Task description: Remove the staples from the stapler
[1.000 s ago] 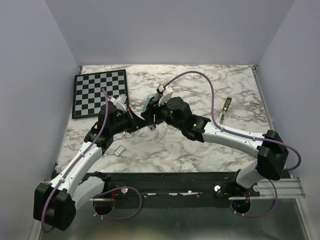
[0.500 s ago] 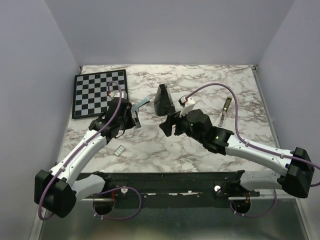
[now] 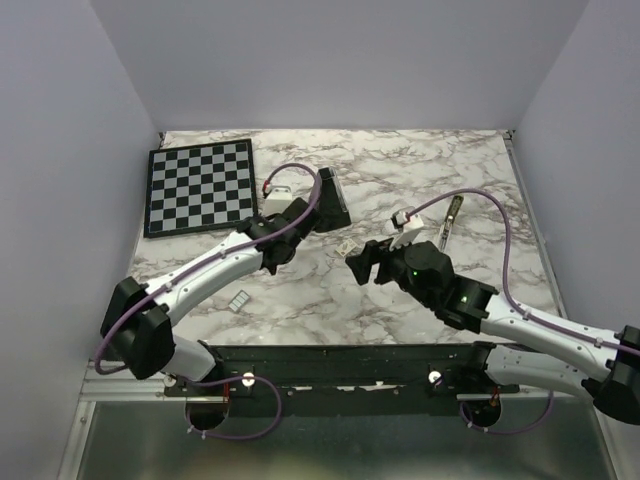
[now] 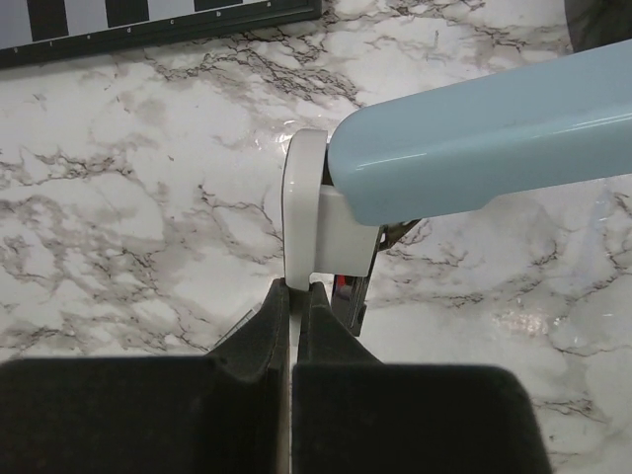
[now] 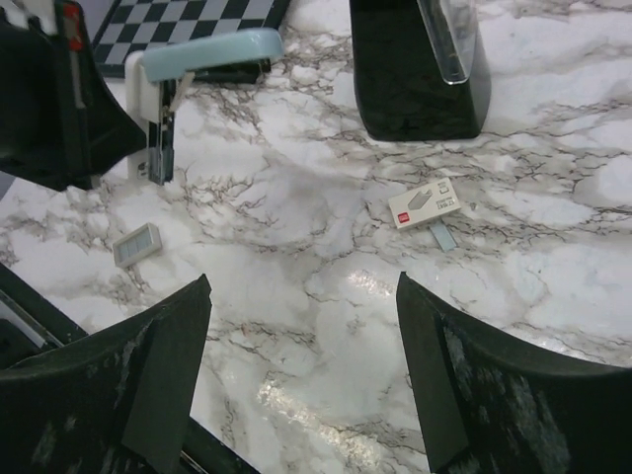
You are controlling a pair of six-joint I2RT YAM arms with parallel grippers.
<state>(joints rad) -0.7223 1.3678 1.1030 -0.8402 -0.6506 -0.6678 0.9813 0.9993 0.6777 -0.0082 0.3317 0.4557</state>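
Note:
The stapler (image 4: 494,138), light blue with a white back end, is held above the marble table. My left gripper (image 4: 293,291) is shut on that white end. The right wrist view shows the stapler (image 5: 207,54) hanging in the left gripper's fingers (image 5: 49,99). In the top view my left gripper (image 3: 295,215) sits beside the black wedge and hides the stapler. A small grey strip of staples (image 5: 136,244) lies on the table, also in the top view (image 3: 240,300). My right gripper (image 5: 301,385) is open and empty, well above the table (image 3: 362,265).
A black wedge (image 3: 330,200) stands at mid table, close to the left gripper. A small white box (image 5: 425,204) with a red mark lies before it. A chessboard (image 3: 200,185) is at the back left. A thin metal tool (image 3: 452,215) lies at the right.
The two grippers, together at the stapler a second ago, have parted. My left arm has carried the stapler slightly left. My right arm has drawn back to the near right, open.

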